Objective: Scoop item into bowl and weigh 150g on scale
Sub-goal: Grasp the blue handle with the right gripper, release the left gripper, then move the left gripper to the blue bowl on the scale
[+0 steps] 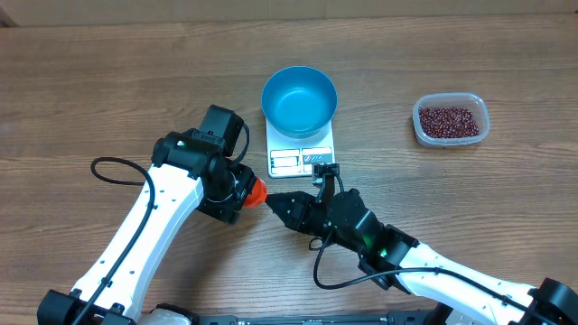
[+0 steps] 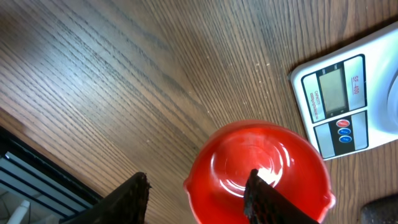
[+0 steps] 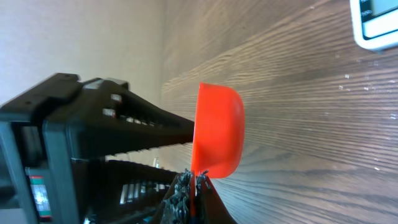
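**Right fingers** [image 3: 179, 194]: clenched on a thin red edge of the scoop, at its lower side in the right wrist view.

**Left fingers** [image 2: 132, 200]: spread apart and gripping nothing. One tip lies over the scoop's cup and the other stands off to its side over bare wood.

**Red measuring scoop** [image 2: 258, 162]: held between the two arms, just off the scale's front left corner. Its cup is tipped on edge, and the inside is plain glossy red with no beans in it.

**Scale** [image 1: 289, 162]: white and flat, at mid-bench, with the display and buttons along the edge facing the arms. The right arm [image 1: 452, 275] has its wrist just beside that front edge.

**Blue bowl** [image 1: 299, 99]: round and deep, upright on the rear part of the scale, overhanging the far edge of the scale. The interior shows only plain blue.

**Clear plastic tub** [image 1: 418, 119]: rectangular with rounded corners, toward the right side of the bench and well apart from the scale.

**Beans** [image 1: 449, 120]: small and dark red-brown, a loose layer covering the tub's floor. All of them are in the tub.

**Bench** [image 1: 108, 81]: wood grain. Open wood lies between scale and tub, across the whole far left, and along the far edge behind the bowl. The left arm [image 1: 153, 217] takes up the near left and the right arm the near right, and the two sets of fingers meet in front of the scale.
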You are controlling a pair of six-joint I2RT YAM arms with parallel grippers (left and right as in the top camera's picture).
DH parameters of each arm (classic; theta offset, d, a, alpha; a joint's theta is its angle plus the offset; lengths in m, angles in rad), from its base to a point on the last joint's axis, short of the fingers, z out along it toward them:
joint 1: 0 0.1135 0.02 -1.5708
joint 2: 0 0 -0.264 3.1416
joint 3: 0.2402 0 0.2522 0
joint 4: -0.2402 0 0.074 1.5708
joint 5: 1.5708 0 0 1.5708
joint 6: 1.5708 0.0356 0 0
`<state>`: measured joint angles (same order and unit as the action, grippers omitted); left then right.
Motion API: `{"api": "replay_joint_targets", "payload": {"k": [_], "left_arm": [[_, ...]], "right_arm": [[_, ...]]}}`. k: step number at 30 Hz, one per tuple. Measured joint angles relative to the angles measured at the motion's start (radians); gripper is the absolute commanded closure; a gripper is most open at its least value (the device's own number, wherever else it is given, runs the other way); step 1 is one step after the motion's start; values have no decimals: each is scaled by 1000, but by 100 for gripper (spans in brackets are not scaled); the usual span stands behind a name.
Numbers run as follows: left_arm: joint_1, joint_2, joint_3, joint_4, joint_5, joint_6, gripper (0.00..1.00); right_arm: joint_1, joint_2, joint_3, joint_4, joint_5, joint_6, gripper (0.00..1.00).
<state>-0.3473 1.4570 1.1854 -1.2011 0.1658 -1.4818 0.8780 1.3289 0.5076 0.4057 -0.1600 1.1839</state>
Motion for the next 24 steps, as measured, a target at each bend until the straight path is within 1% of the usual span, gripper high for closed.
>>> {"api": "replay_joint_targets", "payload": {"k": [3, 5, 8, 9, 11, 19, 24], "left_arm": [[0, 0, 0, 0, -23, 5, 41], [0, 0, 0, 0, -41, 11, 34], [0, 0, 0, 0, -74, 21, 18], [0, 0, 0, 0, -87, 22, 14], [0, 0, 0, 0, -114, 24, 0], [0, 0, 0, 0, -217, 27, 0], [0, 0, 0, 0, -248, 63, 1]], "right_arm": [[0, 0, 0, -33, 0, -19, 96], [0, 0, 0, -62, 0, -39, 96], [0, 0, 0, -85, 0, -69, 96], [0, 0, 0, -85, 0, -76, 96], [0, 0, 0, -86, 0, -95, 96], [-9, 0, 0, -122, -3, -142, 96], [-47, 0, 0, -137, -37, -150, 96]]}}
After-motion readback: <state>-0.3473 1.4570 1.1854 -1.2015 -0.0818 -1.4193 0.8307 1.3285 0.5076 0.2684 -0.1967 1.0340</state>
